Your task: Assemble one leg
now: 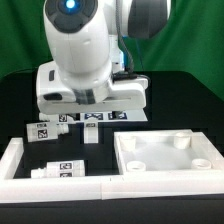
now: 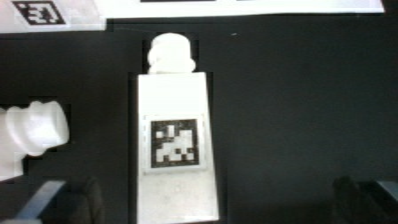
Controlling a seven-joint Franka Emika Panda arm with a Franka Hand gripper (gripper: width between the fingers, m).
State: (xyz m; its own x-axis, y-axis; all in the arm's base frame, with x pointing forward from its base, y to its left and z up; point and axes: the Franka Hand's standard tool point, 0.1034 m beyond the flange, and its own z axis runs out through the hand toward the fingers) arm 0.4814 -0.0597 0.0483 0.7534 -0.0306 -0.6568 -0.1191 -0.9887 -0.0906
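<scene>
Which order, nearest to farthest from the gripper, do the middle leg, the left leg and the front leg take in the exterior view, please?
1. Middle leg, just in front of the gripper.
2. Left leg, at the exterior view's left.
3. Front leg, beside the near white rail.

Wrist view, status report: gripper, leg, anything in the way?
Gripper open, fingers wide apart. Leg lies flat, tag up, between them in view, not gripped. Another white part close beside it.

White leg (image 2: 173,100) carries a black-and-white tag (image 2: 173,143) on the black table (image 2: 294,110).
</scene>
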